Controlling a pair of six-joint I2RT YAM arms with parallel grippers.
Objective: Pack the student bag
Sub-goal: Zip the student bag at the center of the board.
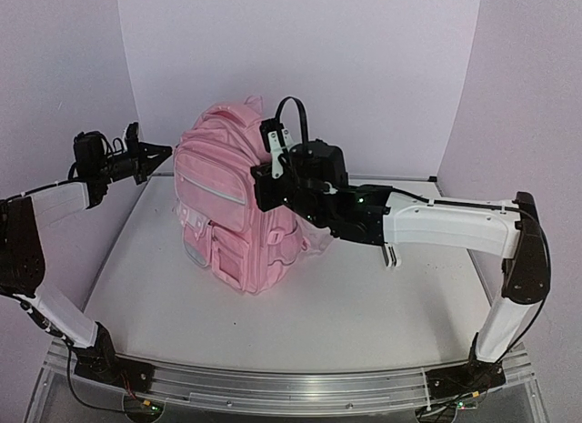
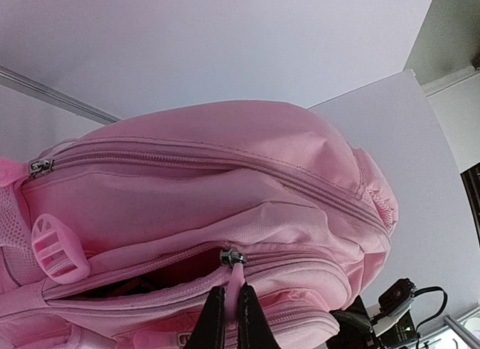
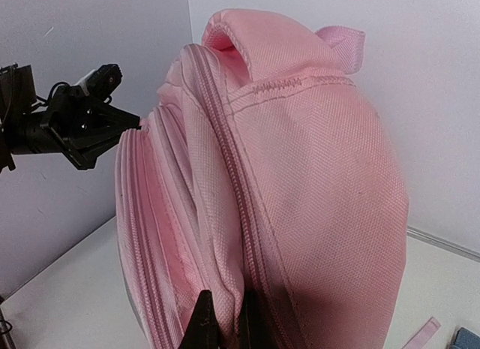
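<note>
Student bag [image 1: 232,205], pink and well filled out, stands upright on the white worktop [image 1: 364,305], left of the middle and towards the back wall, its zipped front pockets facing the near left corner and its top handle [image 3: 232,34] uppermost. The left arm [image 1: 55,200] reaches in from the left side at the height of the bag's upper part; the left jaws are clenched on the pink zip pull [image 2: 237,278] that hangs from a metal slider [image 2: 231,257] on a front pocket. Left of that slider the pocket's zip gapes a little, with dark showing inside [image 2: 112,289], and a pink buckle [image 2: 54,248] sits further left on the same face. The right arm [image 1: 446,225] stretches across from the right; the right jaws are pinched tight on a fold of the bag's pink fabric [image 3: 225,289] just beside a zip line on its side.
</note>
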